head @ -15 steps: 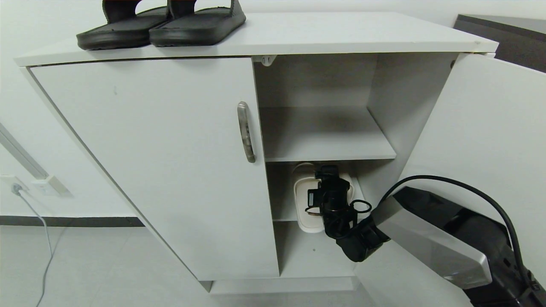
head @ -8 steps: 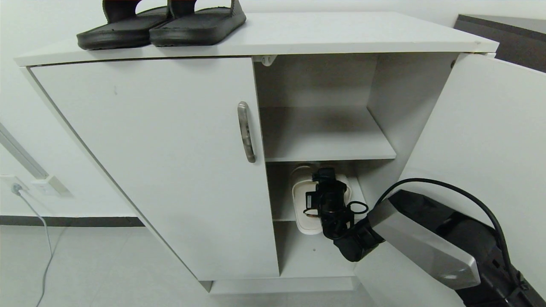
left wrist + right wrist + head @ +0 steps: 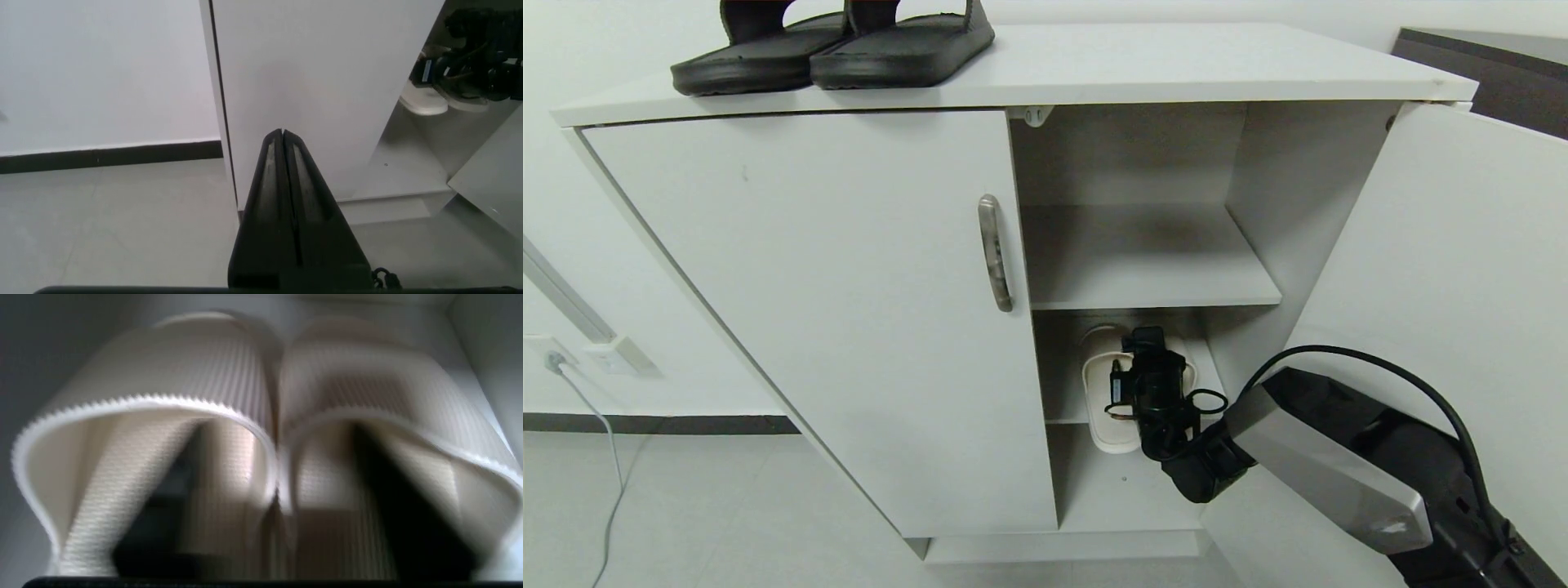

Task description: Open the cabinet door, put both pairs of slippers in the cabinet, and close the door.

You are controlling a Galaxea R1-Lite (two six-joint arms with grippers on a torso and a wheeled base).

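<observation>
My right tool is inside the cabinet, low in the frame's middle, at the white slippers on the lower shelf, probably seating them clear of the door; whether it grips them I cannot tell.

Fine ribbing is seen on the cream slippers at the black right hand. Black slippers are seen well above it on the plain white cabinet, whose handle is mottled grey.
</observation>
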